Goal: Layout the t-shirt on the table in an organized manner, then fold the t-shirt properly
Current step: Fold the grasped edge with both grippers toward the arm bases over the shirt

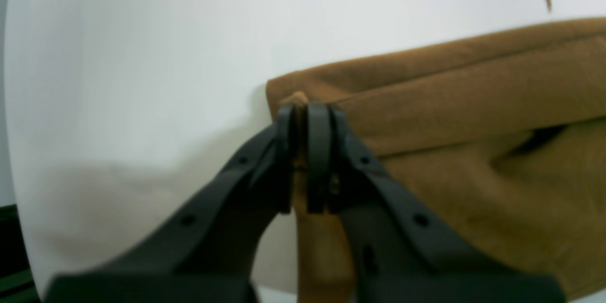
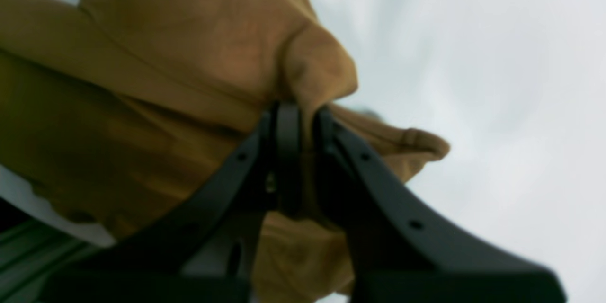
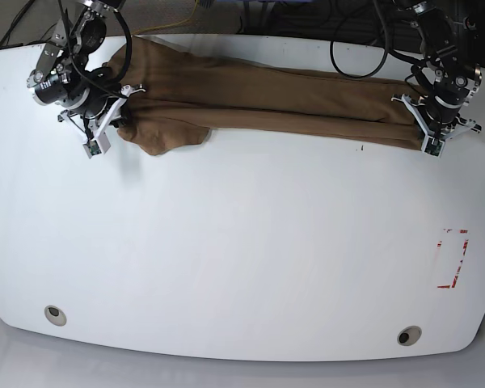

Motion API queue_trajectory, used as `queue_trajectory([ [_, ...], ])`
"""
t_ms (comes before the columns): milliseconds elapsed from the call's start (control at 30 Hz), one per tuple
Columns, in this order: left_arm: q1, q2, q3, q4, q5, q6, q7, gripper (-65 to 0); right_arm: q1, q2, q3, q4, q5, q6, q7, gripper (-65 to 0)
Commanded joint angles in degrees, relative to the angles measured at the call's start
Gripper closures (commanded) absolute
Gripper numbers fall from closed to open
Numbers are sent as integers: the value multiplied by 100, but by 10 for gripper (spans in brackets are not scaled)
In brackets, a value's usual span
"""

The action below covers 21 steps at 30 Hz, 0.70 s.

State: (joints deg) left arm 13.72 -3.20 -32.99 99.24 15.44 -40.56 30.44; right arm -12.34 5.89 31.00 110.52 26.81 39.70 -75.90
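A plain tan-brown, wrinkled cotton t-shirt [image 3: 250,101] is held stretched into a long, narrow band above the far edge of the large glossy white tabletop [image 3: 242,242], gripped at both ends by a two-armed robot. In the overhead view the black left pincer [image 3: 431,129] stands at the right end of the band, its jaws clamped tight on a corner of the cloth; the left wrist camera shows that corner [image 1: 296,104] pinched between the two dark fingers [image 1: 318,151], with the rest of the fabric running off to the right in flat, layered folds. At the other end the black right pincer [image 3: 105,121] is likewise closed on the garment, a bunched fold [image 2: 312,75] of the t-shirt rising out from between its jaws in the right wrist camera. Just beside that pincer the cloth hangs in a rounded, loose lobe [image 3: 166,136] above the tabletop. Nearer the front edge are two round grey holes [image 3: 55,315] and, to the right, a red dashed rectangle mark [image 3: 454,259], all well apart from the t-shirt.
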Motion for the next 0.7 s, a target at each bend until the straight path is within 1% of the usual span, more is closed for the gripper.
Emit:
queue_trajectory([
  [0, 22, -71, -28, 120, -19, 56, -77, -27, -54, 101, 16, 108, 40, 30, 60, -23],
  [167, 48, -80, -37, 120, -10, 56, -77, -30, -186, 110, 16, 108, 31, 30, 60, -24],
  [200, 110, -80, -37, 120, -10, 56, -77, -31, -212, 110, 16, 108, 31, 30, 60, -34],
  [267, 180, -89, -11, 120, -10, 56, -77, -31, -256, 110, 16, 108, 31, 30, 60, -78],
  [333, 224, -124, -2, 120, -10, 56, -77, -38, -300, 110, 16, 108, 31, 30, 60, -146],
  [367, 233, -168, -2, 120, -10, 56, -77, -56, -318, 110, 16, 108, 31, 30, 60, -200],
  [433, 233, -203, -2, 120, -1, 56, -77, -109, -327, 110, 16, 108, 14, 30, 69, -281],
  [500, 233, -203, -2, 120, -1, 56, -77, -183, -327, 110, 16, 108, -4, 30, 78, -358],
  [567, 242, -203, -2, 120, 16, 56, -68, -296, -327, 110, 16, 108, -4, 30, 78, -431],
  [633, 303, -203, -2, 111, 16, 56, -68, -396, -327, 119, 16, 108, -4, 30, 78, -470],
  [667, 338, -203, -2, 111, 16, 56, -68, -445, -318, 127, 16, 108, -4, 30, 78, -479],
])
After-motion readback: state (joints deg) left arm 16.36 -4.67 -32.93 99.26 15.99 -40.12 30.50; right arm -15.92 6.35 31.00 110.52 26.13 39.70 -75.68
